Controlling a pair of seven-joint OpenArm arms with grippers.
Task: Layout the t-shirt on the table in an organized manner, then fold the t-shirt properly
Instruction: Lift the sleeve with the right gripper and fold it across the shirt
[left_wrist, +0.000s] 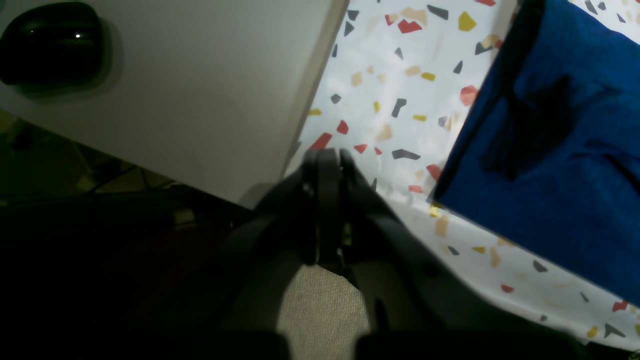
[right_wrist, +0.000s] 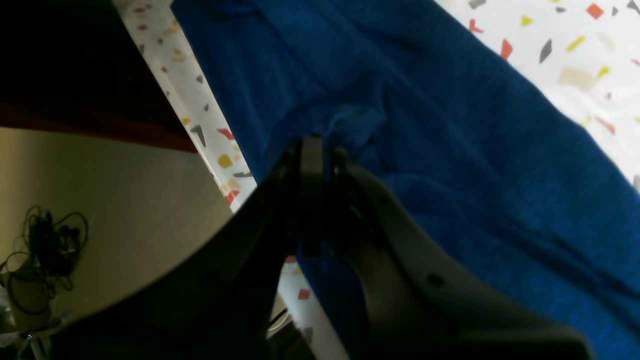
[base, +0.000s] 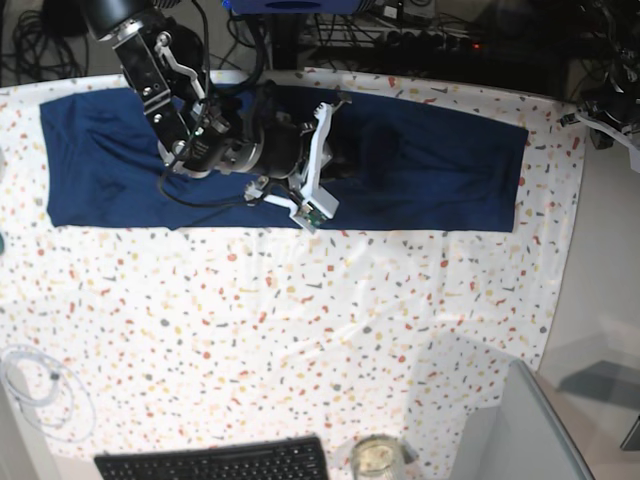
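Crowding near table (base: 300, 300) edge: keyboard (base: 215, 463), jar (base: 375, 458), white cable (base: 35, 385).

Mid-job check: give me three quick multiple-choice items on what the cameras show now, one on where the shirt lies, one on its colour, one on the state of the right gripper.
1. Where does the t-shirt lie on the table?
A. along the far edge, as a long band
B. bunched by the keyboard
C. hanging off the near edge

2. What colour is the t-shirt?
A. red
B. dark blue
C. white

3. How does the right gripper stand?
A. wide open above bare cloth
B. shut, over the shirt
C. out of every view

Answers:
1 A: the base view shows it stretched across the table's far side, away from the keyboard.
2 B: every view shows plain dark blue.
3 B: the right wrist view shows the jaws together over the fabric; whether they pinch it is unclear.
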